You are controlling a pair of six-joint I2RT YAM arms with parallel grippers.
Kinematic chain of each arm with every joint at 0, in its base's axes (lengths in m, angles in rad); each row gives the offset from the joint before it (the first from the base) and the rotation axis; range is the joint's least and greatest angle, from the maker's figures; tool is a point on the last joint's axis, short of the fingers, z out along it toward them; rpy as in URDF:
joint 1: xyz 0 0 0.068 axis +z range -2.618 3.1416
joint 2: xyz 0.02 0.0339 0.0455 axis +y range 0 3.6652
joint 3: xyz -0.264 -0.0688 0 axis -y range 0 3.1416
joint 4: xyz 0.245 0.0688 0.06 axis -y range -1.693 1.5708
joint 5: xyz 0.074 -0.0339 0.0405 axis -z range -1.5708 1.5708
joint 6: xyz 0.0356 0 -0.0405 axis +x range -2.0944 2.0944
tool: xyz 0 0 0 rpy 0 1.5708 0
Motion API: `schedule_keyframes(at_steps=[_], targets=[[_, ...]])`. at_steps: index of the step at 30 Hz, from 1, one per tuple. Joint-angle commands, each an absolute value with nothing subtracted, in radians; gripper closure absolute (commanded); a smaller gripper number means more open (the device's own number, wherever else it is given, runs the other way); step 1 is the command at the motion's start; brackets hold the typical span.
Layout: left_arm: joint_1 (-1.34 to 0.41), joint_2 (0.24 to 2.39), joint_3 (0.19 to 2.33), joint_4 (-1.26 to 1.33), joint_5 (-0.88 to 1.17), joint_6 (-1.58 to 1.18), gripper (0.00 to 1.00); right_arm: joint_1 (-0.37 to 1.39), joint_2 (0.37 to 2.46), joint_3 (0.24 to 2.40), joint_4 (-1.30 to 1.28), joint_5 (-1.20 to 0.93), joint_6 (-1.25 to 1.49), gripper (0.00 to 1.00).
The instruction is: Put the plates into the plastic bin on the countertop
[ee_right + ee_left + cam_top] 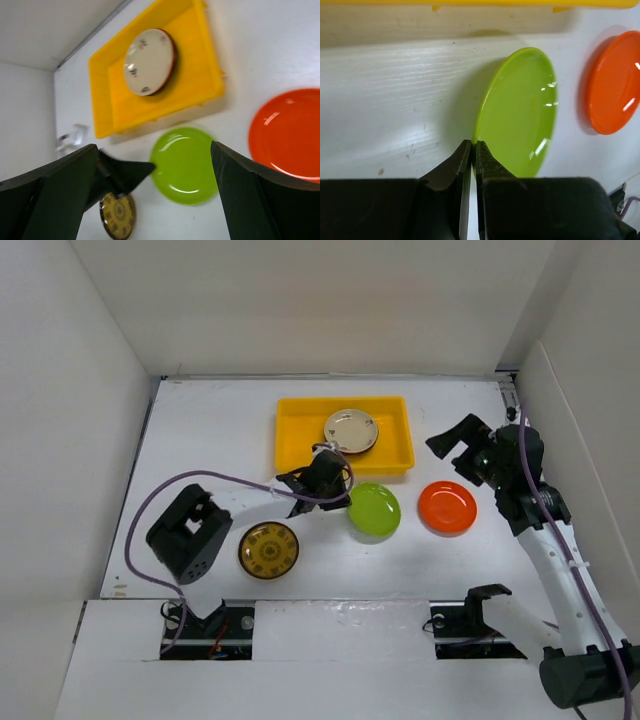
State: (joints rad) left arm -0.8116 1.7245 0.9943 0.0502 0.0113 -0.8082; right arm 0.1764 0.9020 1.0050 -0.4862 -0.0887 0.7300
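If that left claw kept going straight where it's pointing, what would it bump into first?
The green plate: the left gripper's closed tips sit right at its rim. Beyond lies bare countertop, then the yellow bin, though depth is unclear.

Yellow bin [300, 445] sits near the countertop's [200, 430] far edge, with a cream plate [351, 430] flat inside. Nearer, mid-countertop, lie a gold-patterned plate [268, 550] and an orange plate [447, 507], left to right, with a green plate held up between them by the left gripper.

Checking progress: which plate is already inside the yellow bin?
The cream plate with a dark rim, lying in the yellow plastic bin; the green plate is held by the left gripper, and the orange plate and brown-gold patterned plate sit on the countertop.
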Motion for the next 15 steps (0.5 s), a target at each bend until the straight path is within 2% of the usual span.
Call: schedule_keyframes(at_steps=[1,5,8,15], targets=[[-0.811,1.548,1.060,-0.073,-0.083,-0.781,1.00,0.086,0.891,0.930,-0.411,-0.106,0.768,0.00],[-0.763,1.479,1.186,-0.161,-0.124,-0.752,1.00,-0.013,0.850,0.833,-0.432,-0.014,0.839,0.00],[-0.638,1.528,1.294,-0.183,-0.065,-0.729,1.00,-0.040,0.796,0.776,-0.445,0.083,0.909,0.00],[-0.477,1.804,1.589,-0.201,0.043,-0.664,1.00,-0.112,0.675,0.650,-0.526,0.124,0.959,0.00]])
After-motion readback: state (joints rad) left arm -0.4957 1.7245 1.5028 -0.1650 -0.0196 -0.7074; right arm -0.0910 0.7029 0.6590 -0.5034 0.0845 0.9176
